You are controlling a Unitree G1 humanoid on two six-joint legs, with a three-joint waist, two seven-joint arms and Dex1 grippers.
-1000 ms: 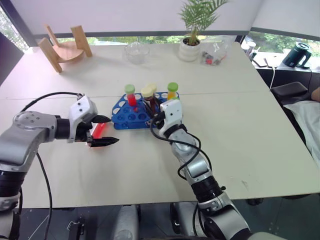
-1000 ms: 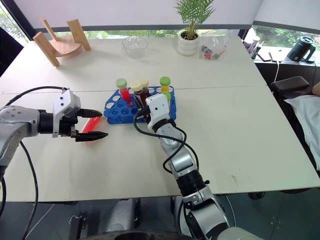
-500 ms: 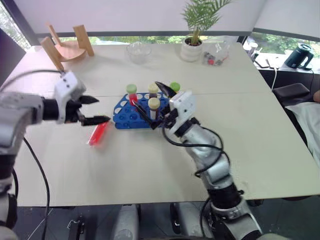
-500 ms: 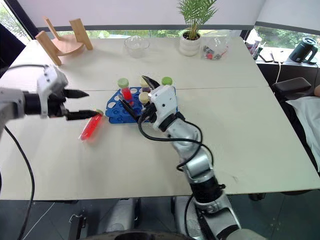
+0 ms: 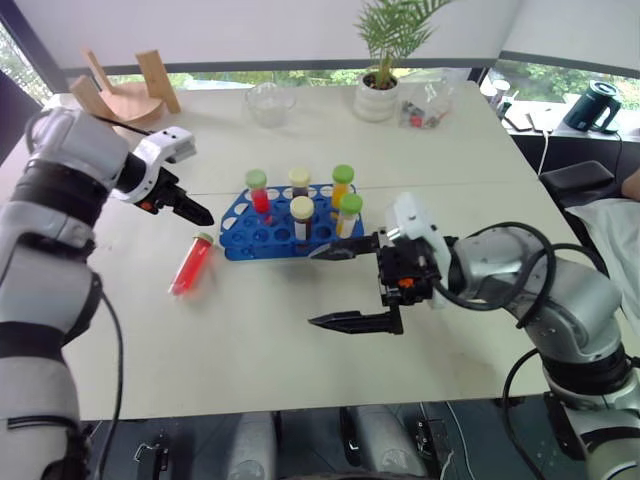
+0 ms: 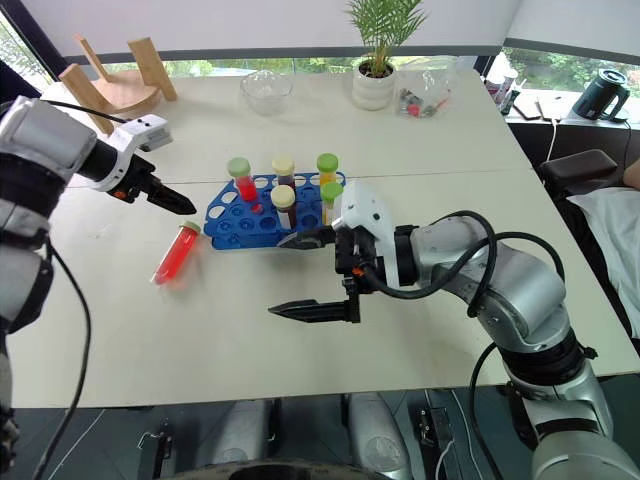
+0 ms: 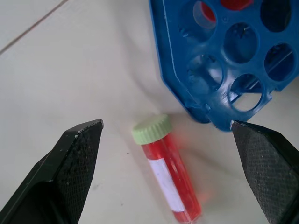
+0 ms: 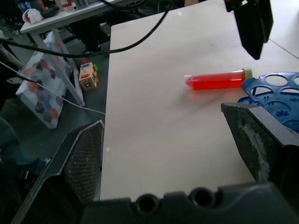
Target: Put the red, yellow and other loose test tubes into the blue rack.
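While lying flat on tabletop [image 5: 250, 330] left of centre, red tube [image 5: 191, 265] just beside blue rack [image 5: 262, 235] corner. Left gripper [image 5: 190, 208] above it, jaws spread, empty. Right gripper [image 5: 335, 285] centre frame, jaws wide, empty.

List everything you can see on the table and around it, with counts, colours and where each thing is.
Rack: one, blue, table centre.
Tubes in rack: five; red with green cap, two dark with cream caps, two yellow-orange with green caps.
Loose tube: one, red, green cap, lying left of rack.
Wooden stand: one, far left.
Glass bowl: one, clear, far side.
Potted plant: one, white pot.
Kettle: one, dark, far right.
Left gripper: open, above loose tube.
Right gripper: open, in front of rack.
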